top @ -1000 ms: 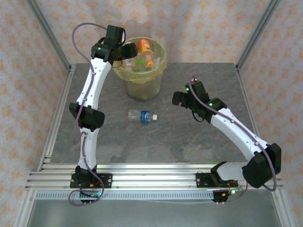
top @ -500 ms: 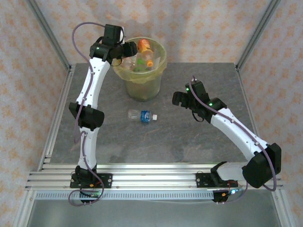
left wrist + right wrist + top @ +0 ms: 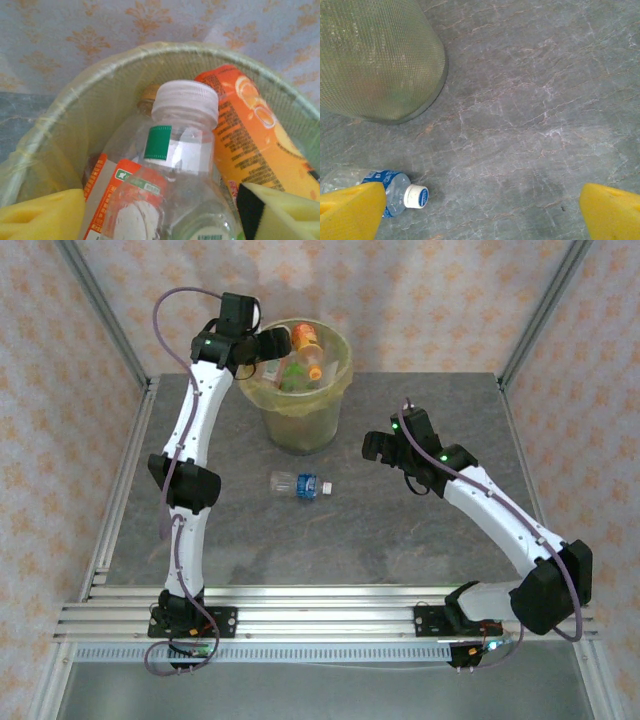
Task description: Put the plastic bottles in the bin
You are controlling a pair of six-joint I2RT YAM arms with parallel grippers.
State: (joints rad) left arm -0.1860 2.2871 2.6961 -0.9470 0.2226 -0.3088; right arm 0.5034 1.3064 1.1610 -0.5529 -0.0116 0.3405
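Top external view has the left gripper held high over the far-left rim of the bin, fingertips reaching inward above the heap of bottles. From the left wrist, its two yellow pads stand well apart with a gap on each side of what lies between them, so the jaws are open and clamp nothing. Between the pads lies a clear bottle, its long axis running straight away from the fingertips and its white cap at the far end, pointing at the bin's far wall. Just outside one pad, an orange bottle leans alongside it, slanting away from the fingers. Near the other pad is a crushed bottle with an orange and white label. All three rest inside the bin.

The right gripper hovers above the grey table, to the right of the bin. In the right wrist view its yellow fingers are spread as wide as the picture, with only bare table between them; it holds nothing. A blue-labelled bottle lies flat on the table beside one finger, partly hidden behind it, with its white cap pointing into the gap between the fingers. Seen from above, this bottle lies in front of the bin and apart from it, long axis across the table, cap toward the right gripper.
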